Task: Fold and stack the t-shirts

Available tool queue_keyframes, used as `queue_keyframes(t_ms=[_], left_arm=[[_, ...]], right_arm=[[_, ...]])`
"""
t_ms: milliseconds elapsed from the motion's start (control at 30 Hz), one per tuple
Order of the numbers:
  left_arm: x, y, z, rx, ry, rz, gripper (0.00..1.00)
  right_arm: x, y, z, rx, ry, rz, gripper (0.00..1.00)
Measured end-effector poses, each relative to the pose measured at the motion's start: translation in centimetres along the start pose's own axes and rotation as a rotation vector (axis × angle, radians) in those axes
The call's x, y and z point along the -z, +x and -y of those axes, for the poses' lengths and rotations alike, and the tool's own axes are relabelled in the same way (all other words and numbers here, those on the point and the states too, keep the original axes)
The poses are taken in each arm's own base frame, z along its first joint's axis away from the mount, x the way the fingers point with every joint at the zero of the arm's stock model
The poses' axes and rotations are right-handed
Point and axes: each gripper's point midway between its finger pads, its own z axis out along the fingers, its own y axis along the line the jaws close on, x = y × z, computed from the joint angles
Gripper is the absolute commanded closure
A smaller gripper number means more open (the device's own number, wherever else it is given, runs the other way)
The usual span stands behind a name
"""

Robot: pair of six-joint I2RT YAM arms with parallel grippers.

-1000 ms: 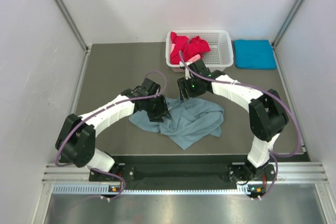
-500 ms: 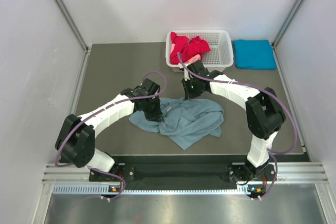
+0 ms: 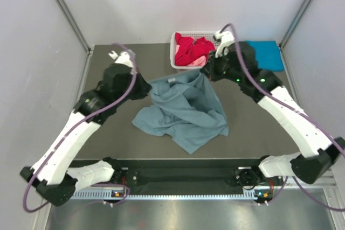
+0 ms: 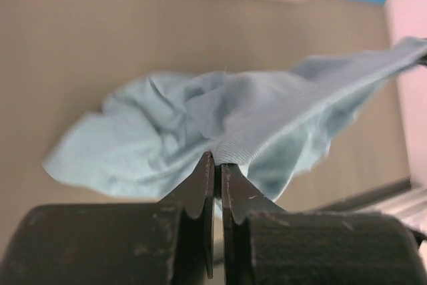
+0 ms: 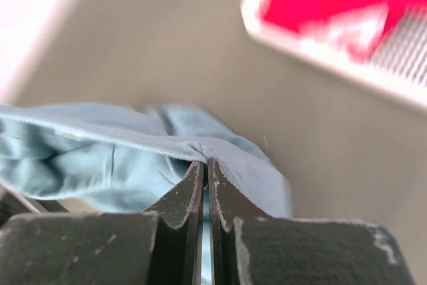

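The dusty grey-blue t-shirt (image 3: 183,112) hangs stretched between my two grippers, its upper edge lifted and its lower part bunched on the table. My left gripper (image 3: 146,89) is shut on the shirt's left upper edge; in the left wrist view the cloth (image 4: 267,108) is pinched at the tips (image 4: 217,161). On the right upper edge my right gripper (image 3: 206,72) is shut, with the hem (image 5: 100,141) caught between its tips (image 5: 205,163). Red t-shirts (image 3: 188,47) and a pink one (image 3: 197,62) lie in the basket. A folded turquoise t-shirt (image 3: 269,55) lies at the far right.
The white lattice basket (image 3: 177,37) stands at the back of the dark table (image 3: 118,63), just behind my right gripper. Its rim (image 5: 320,65) shows close by in the right wrist view. Light side walls bound the table on the left and right.
Both grippers have closed on the grey-blue shirt and risen, moving apart and toward the back. The shirt's upper edge is now lifted and stretched between them.
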Motion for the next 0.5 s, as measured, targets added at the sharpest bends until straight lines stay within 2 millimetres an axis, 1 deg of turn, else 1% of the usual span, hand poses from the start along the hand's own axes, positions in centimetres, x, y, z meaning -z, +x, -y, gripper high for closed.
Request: queue_keyframes(t_ms=[67,100,167,200,233,267,300,333,367,433,500], left_arm=[[3.1,-2.8,0.4,-0.016,0.023,0.115,1.0],[4.5,-3.8,0.5,-0.025,0.027,0.156,1.0],[7.6,-6.3,0.7,-0.034,0.036,0.256,1.0],[9.3,-7.5,0.8,-0.036,0.042,0.309,1.0],[10.7,-8.5,0.7,-0.039,0.045,0.353,1.0],[12.6,-9.6,0.6,-0.04,0.044,0.406,1.0],[14.3,-10.5,0.4,-0.04,0.044,0.454,1.0],[16.4,-11.4,0.1,-0.04,0.042,0.508,1.0],[17.3,-11.7,0.0,-0.04,0.043,0.529,1.0],[20.7,-12.8,-0.6,-0.041,0.044,0.607,1.0],[23.7,-13.7,-0.7,-0.044,0.065,0.667,1.0]], right_arm=[[3.0,-3.8,-1.5,0.001,-0.05,0.112,1.0],[4.4,-5.1,-2.3,0.004,-0.083,0.157,1.0],[6.8,-6.8,-4.3,0.008,-0.169,0.217,1.0],[8.1,-7.3,-5.7,0.012,-0.226,0.239,1.0],[9.2,-7.5,-7.1,0.013,-0.284,0.254,1.0],[10.0,-7.8,-8.3,0.016,-0.334,0.267,1.0],[10.9,-7.7,-10.1,0.018,-0.404,0.273,1.0],[11.5,-7.6,-11.4,0.023,-0.452,0.272,1.0],[12.1,-7.5,-12.8,0.025,-0.505,0.272,1.0],[13.4,-7.2,-15.7,0.025,-0.604,0.262,1.0],[14.4,-7.3,-17.9,0.024,-0.677,0.263,1.0]])
